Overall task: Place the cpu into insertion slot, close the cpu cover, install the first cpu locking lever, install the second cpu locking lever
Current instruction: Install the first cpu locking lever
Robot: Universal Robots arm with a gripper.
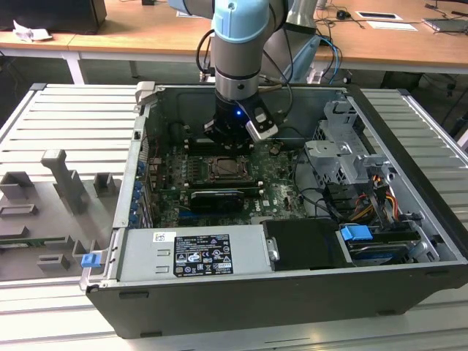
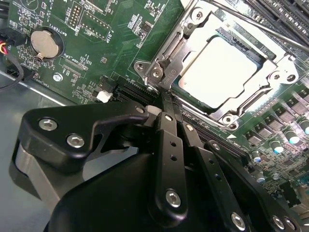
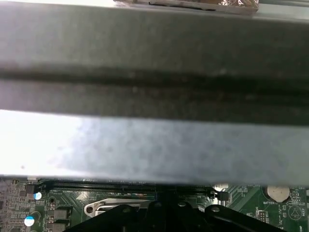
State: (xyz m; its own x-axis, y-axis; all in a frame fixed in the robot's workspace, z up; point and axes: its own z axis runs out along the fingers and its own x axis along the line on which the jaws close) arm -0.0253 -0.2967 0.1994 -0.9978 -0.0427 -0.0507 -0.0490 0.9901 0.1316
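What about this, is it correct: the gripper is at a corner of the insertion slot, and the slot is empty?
The insertion slot is not empty: in the second wrist view the cpu lies in it, framed by the cpu cover. The gripper is at a corner of it.

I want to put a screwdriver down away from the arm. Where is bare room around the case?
Free: the grey ribbed metal table at the exterior view's left, beyond the grey block fixtures, and at its right. Crowded: inside the open black computer case, around green motherboard, cables and pincer.
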